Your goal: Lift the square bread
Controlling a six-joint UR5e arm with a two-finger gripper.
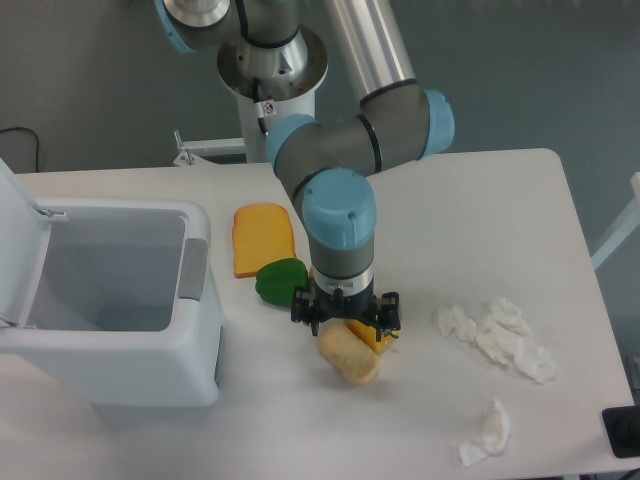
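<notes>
The square bread (349, 357) is a pale beige block with rounded corners, lying on the white table (480, 200) near the front middle. My gripper (345, 322) hangs straight above its far edge, low over the table, with its dark fingers spread to either side; nothing is held between them. Its body hides part of the yellow pepper (374, 338) just behind the bread.
A green pepper (277, 282) lies left of the gripper, with a flat orange toast slice (262, 238) behind it. An open white bin (110, 300) stands at the left. Crumpled white tissues (497, 336) lie at the right, another (486, 432) near the front edge.
</notes>
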